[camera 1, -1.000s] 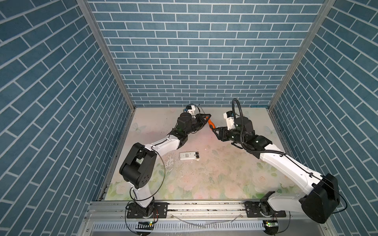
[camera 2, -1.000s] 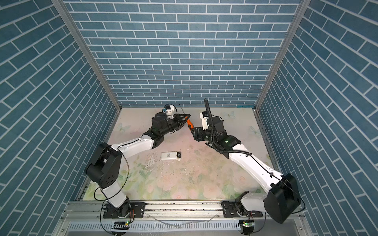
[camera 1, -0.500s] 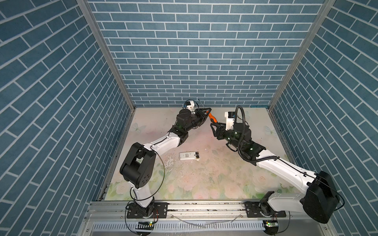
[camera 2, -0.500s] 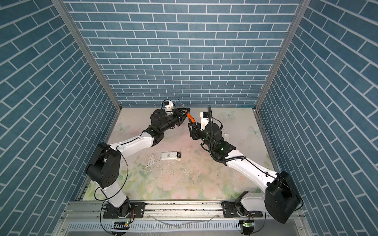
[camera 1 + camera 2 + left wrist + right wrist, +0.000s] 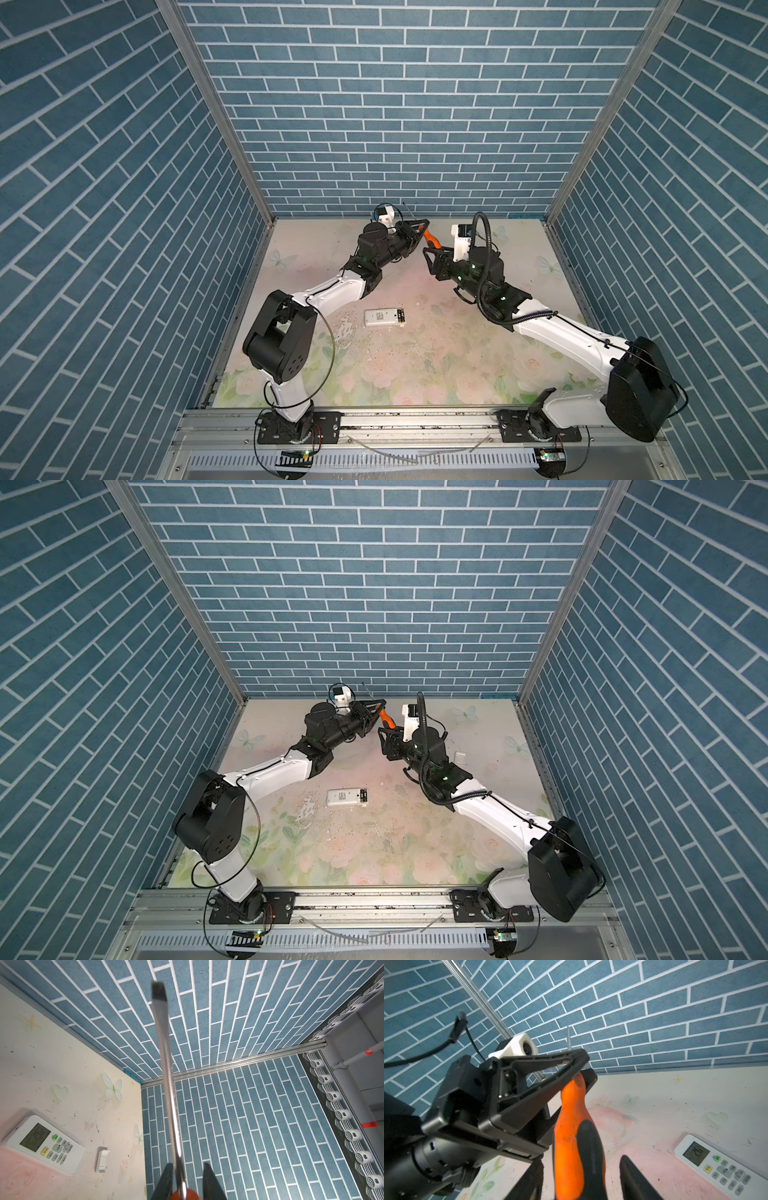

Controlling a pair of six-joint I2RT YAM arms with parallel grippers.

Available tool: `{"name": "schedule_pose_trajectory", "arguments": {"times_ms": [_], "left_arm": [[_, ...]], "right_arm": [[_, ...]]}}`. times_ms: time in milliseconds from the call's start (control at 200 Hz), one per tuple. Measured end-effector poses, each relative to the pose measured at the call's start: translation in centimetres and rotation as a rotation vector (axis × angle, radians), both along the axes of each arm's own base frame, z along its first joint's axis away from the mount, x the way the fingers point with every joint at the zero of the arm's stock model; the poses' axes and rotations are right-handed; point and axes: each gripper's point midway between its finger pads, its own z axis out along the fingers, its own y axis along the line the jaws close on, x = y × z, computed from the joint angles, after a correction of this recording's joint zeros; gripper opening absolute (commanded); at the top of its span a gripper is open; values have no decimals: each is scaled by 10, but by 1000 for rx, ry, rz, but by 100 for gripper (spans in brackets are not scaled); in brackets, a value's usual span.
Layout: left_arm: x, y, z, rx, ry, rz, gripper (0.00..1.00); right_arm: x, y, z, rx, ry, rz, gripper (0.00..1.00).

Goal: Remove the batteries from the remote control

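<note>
Batteries in remote lie well apart from right gripper.

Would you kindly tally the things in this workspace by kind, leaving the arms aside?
remote controls: 2
batteries, showing in the face-down remote's open compartment: 2
screwdriver: 1
battery cover: 1
Total: 6

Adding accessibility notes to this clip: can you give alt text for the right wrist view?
The left pincer grips an orange-handled screwdriver where handle meets shaft; the open right pincer straddles the handle. A white remote lies display-up on the floral table.
</note>
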Motion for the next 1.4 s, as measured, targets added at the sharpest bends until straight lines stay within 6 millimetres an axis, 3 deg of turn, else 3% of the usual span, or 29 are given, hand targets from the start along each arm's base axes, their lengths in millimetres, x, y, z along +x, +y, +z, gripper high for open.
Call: {"name": "schedule_pose_trajectory", "arguments": {"times_ms": [360, 1400], "left_arm": [[-5, 4, -1, -22, 1, 0, 0], [-3, 13, 17, -55, -33, 16, 0]], "right_arm": [[10, 12, 34, 26, -60, 17, 56], [6, 9, 26, -7, -26, 19, 53]]}}
